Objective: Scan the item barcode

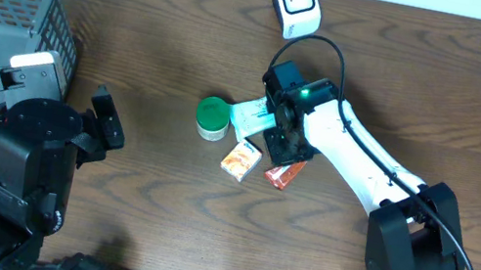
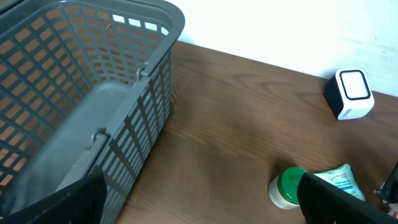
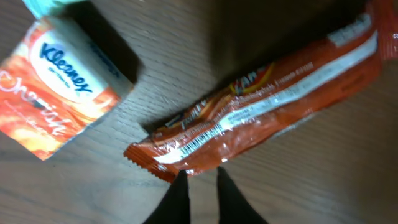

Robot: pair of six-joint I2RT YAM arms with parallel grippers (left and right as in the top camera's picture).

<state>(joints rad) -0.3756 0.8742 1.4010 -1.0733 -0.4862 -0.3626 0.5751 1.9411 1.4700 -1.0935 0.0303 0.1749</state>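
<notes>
Looking past your right fingers [image 3: 179, 199], you find them drawn narrow with nothing between them, tips just short of the snack bar [image 3: 261, 106]. It lies flat on the table [image 3: 311, 186] directly ahead, its long axis slanting from the tips away to their right. The wrapper is crinkled orange, with a white printed strip facing up; it looks like a barcode near the close end. Your left fingers [image 2: 336, 199] stand wide, well apart by the basket [image 2: 143, 74], so the right arm is nearer.
</notes>
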